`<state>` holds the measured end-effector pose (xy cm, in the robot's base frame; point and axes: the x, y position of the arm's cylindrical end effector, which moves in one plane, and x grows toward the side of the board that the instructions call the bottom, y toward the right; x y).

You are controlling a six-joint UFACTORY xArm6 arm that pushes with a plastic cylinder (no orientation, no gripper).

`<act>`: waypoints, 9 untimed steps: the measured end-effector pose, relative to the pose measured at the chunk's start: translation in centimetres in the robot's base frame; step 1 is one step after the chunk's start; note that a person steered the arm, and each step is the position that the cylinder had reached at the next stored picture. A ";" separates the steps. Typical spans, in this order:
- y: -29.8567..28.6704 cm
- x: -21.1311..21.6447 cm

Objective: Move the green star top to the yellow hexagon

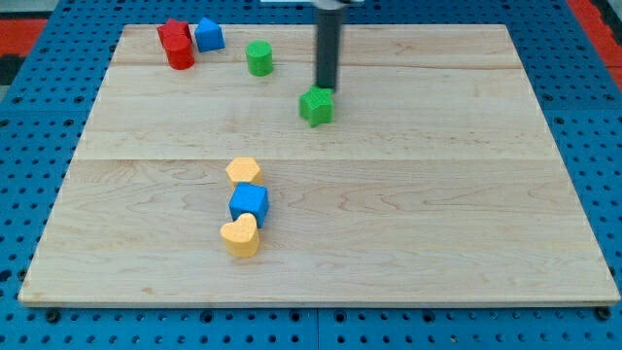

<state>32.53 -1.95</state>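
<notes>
The green star (316,106) lies on the wooden board, right of centre in the upper half. My tip (325,88) stands just above it in the view, touching or almost touching its top right edge. The yellow hexagon (243,171) lies left of centre, below and to the left of the star. A blue cube (249,203) sits right against the hexagon's lower side, and a yellow heart (240,235) sits against the cube's lower side.
A green cylinder (259,58) stands up and to the left of the star. At the top left are two red blocks (177,44) and a blue block (208,35). The wooden board (437,214) rests on a blue pegboard.
</notes>
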 end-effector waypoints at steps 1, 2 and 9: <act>-1.8 1.3; 4.3 -0.7; -7.0 3.0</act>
